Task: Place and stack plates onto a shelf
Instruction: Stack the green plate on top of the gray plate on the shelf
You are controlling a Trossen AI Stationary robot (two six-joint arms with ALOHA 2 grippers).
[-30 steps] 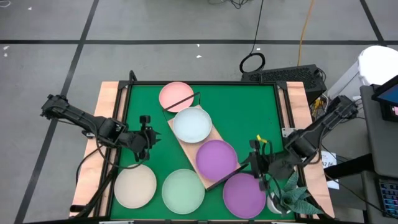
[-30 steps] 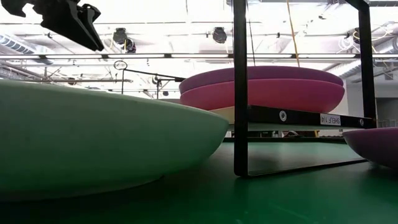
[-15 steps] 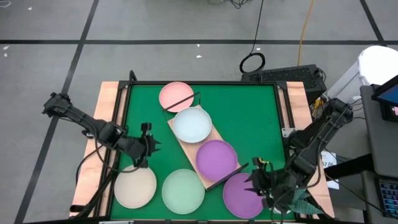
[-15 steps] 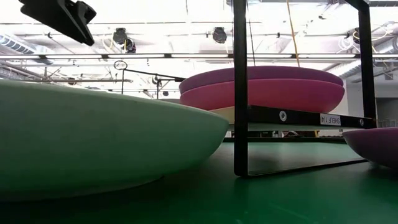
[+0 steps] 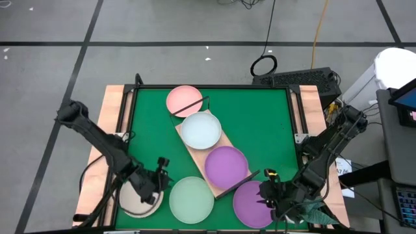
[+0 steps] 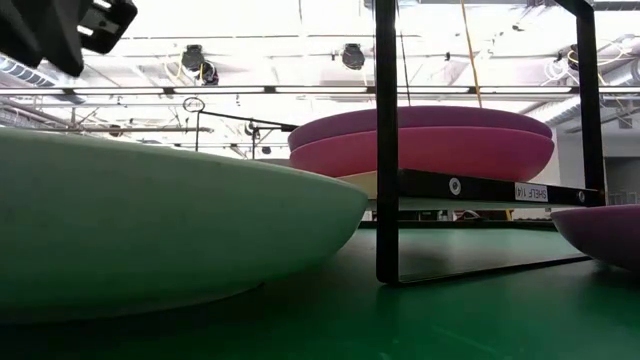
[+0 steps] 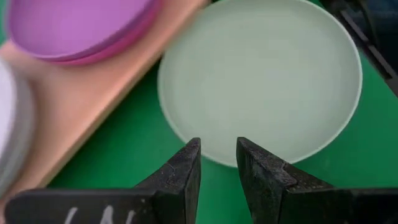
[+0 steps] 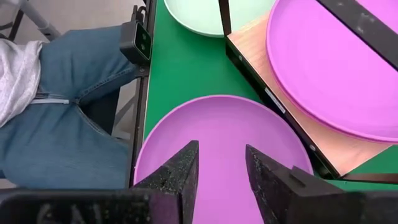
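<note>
Left pincer [image 5: 158,184] lower now — by mint green plate's edge; right pincer [image 5: 270,195] over purple plate [image 5: 250,203] — both slightly open, empty.

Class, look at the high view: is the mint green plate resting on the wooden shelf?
No. The mint green plate lies on the green mat, beside the shelf.

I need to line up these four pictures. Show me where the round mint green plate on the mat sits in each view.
High view: the round mint green plate lies at the bottom centre, beside the light wood shelf board.
Low view: it fills the left foreground.
Left wrist view: it lies ahead of the left claw.
Right wrist view: only its edge shows.
Shared landmark: the shelf.
</note>
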